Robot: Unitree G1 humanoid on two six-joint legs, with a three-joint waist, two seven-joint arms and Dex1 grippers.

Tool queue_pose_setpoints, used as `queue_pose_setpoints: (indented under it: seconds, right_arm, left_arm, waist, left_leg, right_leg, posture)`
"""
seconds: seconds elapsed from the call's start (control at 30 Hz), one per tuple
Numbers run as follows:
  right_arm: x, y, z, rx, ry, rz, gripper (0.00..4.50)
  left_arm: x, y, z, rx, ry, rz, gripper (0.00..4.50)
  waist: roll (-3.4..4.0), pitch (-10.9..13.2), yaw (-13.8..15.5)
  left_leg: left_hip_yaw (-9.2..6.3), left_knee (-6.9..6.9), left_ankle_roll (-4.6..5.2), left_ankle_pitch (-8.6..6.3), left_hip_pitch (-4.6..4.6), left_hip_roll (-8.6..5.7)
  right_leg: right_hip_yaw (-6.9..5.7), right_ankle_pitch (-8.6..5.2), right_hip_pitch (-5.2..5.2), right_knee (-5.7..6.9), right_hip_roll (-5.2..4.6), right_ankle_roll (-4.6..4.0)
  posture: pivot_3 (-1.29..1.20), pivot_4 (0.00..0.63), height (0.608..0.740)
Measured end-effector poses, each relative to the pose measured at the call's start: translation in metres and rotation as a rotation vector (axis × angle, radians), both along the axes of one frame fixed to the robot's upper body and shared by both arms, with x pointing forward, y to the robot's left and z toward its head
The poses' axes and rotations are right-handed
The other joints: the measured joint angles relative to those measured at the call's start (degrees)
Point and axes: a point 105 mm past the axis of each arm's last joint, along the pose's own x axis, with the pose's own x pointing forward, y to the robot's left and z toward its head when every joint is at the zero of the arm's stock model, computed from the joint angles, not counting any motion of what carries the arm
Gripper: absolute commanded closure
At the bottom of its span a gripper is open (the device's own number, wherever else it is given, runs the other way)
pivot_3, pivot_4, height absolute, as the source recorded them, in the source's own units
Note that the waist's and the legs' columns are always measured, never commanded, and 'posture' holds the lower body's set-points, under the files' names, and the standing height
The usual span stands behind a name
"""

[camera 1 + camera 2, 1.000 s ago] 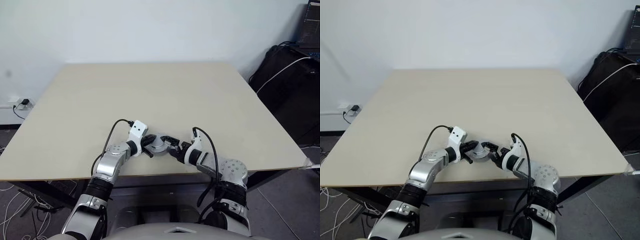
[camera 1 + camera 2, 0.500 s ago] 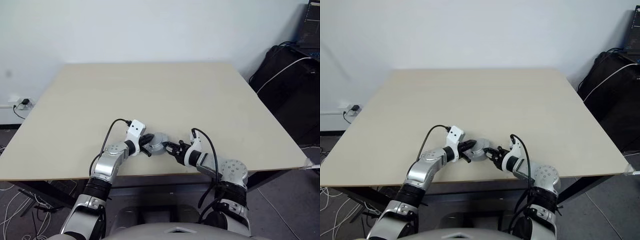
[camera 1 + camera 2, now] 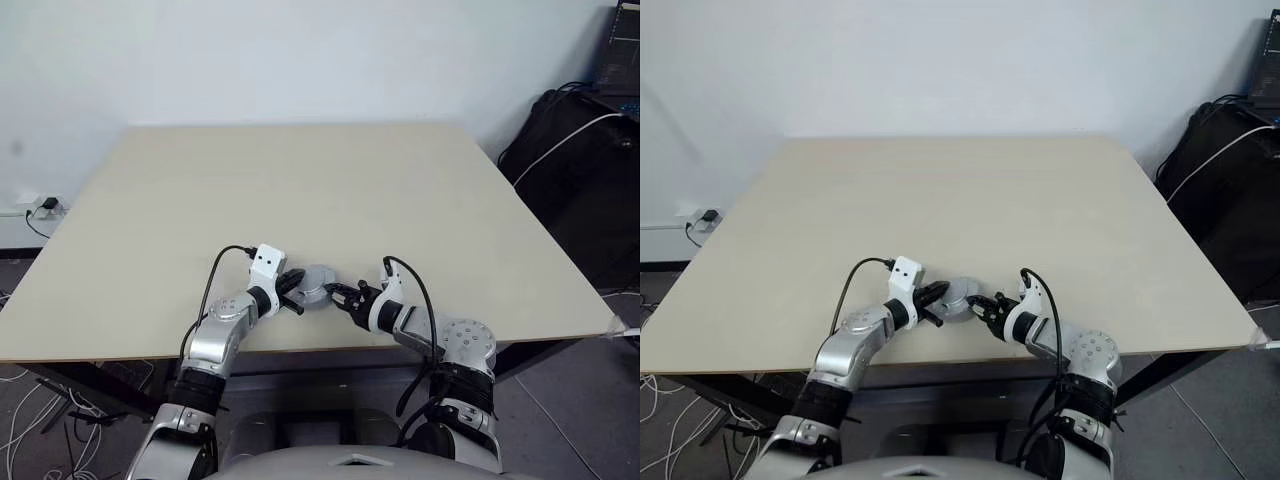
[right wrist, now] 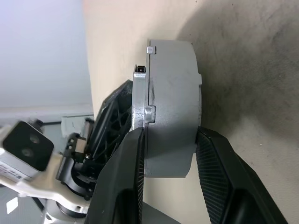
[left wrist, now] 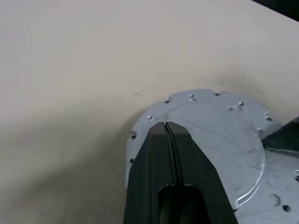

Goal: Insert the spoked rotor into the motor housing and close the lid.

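Now that the right gripper (image 4: 168, 154) has narrowed onto the motor housing (image 4: 170, 107) at the table's (image 3: 300, 180) near edge — lid (image 5: 219, 135) on — left gripper (image 5: 168, 128) pressed shut atop it; closing looks nearly finished.

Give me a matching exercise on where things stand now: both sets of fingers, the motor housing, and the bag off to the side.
1. left fingers
2. right fingers
3. round grey metal motor housing
4. black bag

A. beyond the beige table's right edge
B. pressed together over the flat silver lid
C. one on each side of the housing's wall
D. between both arms, near the table's front edge

Pairs: 1-B, 2-C, 3-D, 4-A.
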Motion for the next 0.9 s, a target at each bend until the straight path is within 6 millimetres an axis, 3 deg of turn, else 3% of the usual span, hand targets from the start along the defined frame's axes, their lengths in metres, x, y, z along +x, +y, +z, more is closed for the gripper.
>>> queue_pose_setpoints:
  seconds: [0.23,0.4,0.63,0.9]
  right_arm:
    - [0.0,-0.006,0.0,0.033,0.002,-0.041,3.23]
    - [0.003,-0.014,0.002,0.071,-0.008,-0.095,3.23]
    - [0.008,-0.008,0.035,0.267,-0.148,-0.091,3.23]
    - [0.009,0.009,0.058,0.35,-0.222,-0.011,3.23]
  left_arm:
    - [-0.002,0.051,0.037,-0.251,-0.143,0.372,4.5]
    - [-0.042,0.087,0.018,-0.444,-0.047,0.541,4.5]
    - [-0.081,0.07,0.014,-0.756,0.125,0.5,4.5]
    - [-0.088,0.042,0.042,-1.177,0.219,0.359,4.5]
  waist:
    - [0.0,0.2,0.2]
    - [-0.04,0.5,0.1]
    - [-0.13,0.9,0.0]
    - [-0.08,0.9,-0.4]
  left_leg:
    - [0.02,-0.01,0.03,-0.02,-0.14,0.0]
    - [0.05,0.01,0.1,-0.08,-0.21,-0.02]
    - [0.07,0.05,0.14,-0.11,-0.21,-0.03]
    - [0.13,0.04,0.13,-0.1,-0.23,-0.02]
  right_leg:
    - [0.01,0.0,0.0,-0.02,0.0,-0.01]
    - [0.0,-0.04,0.0,-0.06,0.03,0.05]
    - [0.02,-0.04,-0.22,-0.1,-0.01,0.11]
    - [0.07,-0.04,-0.26,-0.09,0.04,0.1]
  posture:
    - [0.0,0.0,0.74]
    - [0.0,0.0,0.74]
    - [0.0,0.0,0.74]
    - [0.0,0.0,0.74]
